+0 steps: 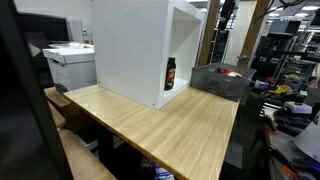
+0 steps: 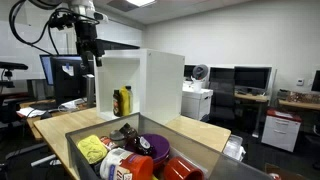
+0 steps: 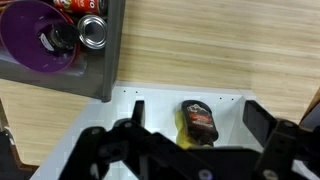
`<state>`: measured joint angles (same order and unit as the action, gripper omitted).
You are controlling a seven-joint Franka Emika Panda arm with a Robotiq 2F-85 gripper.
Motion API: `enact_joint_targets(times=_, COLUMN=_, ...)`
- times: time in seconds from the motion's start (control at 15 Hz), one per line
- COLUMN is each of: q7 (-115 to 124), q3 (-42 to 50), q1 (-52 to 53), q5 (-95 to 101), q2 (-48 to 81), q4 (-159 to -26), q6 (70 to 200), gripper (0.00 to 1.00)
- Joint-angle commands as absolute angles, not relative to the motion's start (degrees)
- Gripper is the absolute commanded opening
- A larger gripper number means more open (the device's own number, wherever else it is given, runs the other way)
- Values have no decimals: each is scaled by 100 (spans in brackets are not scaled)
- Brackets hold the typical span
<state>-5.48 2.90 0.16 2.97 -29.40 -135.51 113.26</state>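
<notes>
A dark sauce bottle [image 3: 201, 120] and a yellow bottle [image 3: 180, 127] stand side by side inside a white open-fronted cabinet [image 3: 150, 105]. Both exterior views show the dark bottle [image 1: 171, 73] [image 2: 117, 111]; the yellow bottle [image 2: 117, 101] shows in only one. My gripper [image 3: 196, 108] is open and empty. It hangs above and in front of the cabinet [image 2: 150, 75], with the dark bottle seen between its fingers in the wrist view. In an exterior view the gripper [image 2: 90, 57] sits at the cabinet's upper edge, touching nothing.
A grey bin [image 2: 80, 135] on the wooden table [image 1: 170, 125] holds a purple bowl [image 2: 153, 147], a yellow cloth [image 2: 93, 149] and cans. The bin [image 3: 105, 60], bowl [image 3: 40, 40] and a can [image 3: 93, 30] also show in the wrist view. A white box [image 1: 70, 62] stands behind the table.
</notes>
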Motion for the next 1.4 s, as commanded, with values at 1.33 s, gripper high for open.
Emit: enact_joint_targets(times=1.33, q7=-1991, q3=1744, q1=-888, q5=875, q2=-2381, q4=-13504, q6=12629, gripper=100)
